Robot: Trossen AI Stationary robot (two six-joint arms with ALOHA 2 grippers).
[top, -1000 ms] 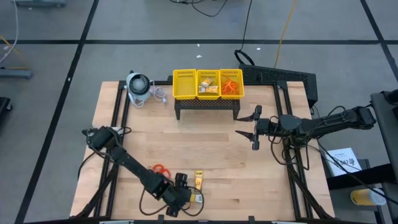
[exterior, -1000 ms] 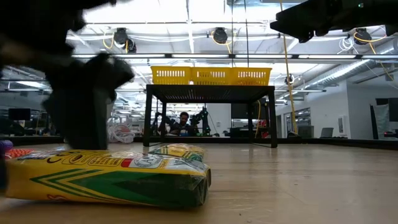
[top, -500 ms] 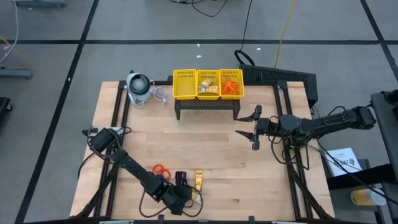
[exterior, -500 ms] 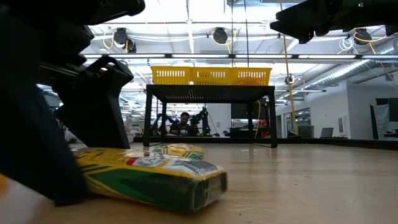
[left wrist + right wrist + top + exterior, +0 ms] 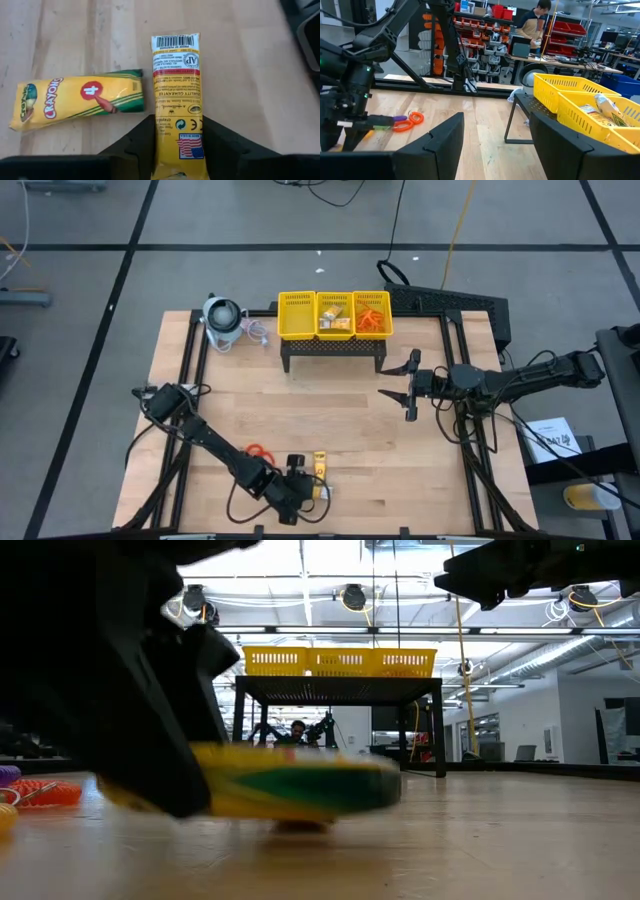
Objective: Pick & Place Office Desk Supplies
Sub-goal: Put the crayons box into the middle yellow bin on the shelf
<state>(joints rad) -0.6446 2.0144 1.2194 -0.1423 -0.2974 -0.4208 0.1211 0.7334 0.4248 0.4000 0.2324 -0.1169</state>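
Observation:
My left gripper (image 5: 308, 492) is at the table's near edge, shut on a yellow crayon packet (image 5: 176, 90) whose barcode end points away from the wrist. In the low view this packet (image 5: 300, 785) hangs just above the wood. A second yellow crayon packet (image 5: 80, 97) lies flat on the table beside it. Orange rubber bands and rings (image 5: 260, 452) lie to the left of them. My right gripper (image 5: 405, 385) hovers open over the table's right half, holding nothing. My left gripper pinches the packet's two long sides (image 5: 159, 145) between its two fingers (image 5: 135, 142), near the end opposite the barcode. The fingers slant down from the near left, and the packet runs on lengthwise beyond their tips. The packet is lifted clear of the table and roughly level.
A yellow mesh basket (image 5: 335, 315) with three compartments stands on a black stand at the far middle, with packets and orange bands in it. A grey-white round device (image 5: 222, 320) with a cord sits at the far left. Bare wood lies between the two arms.
My left gripper has taken hold of the near packet. In the low view the packet first lay flat on the wood, then tipped with one end up, and now hangs clear of the table. The second packet has stayed where it was.

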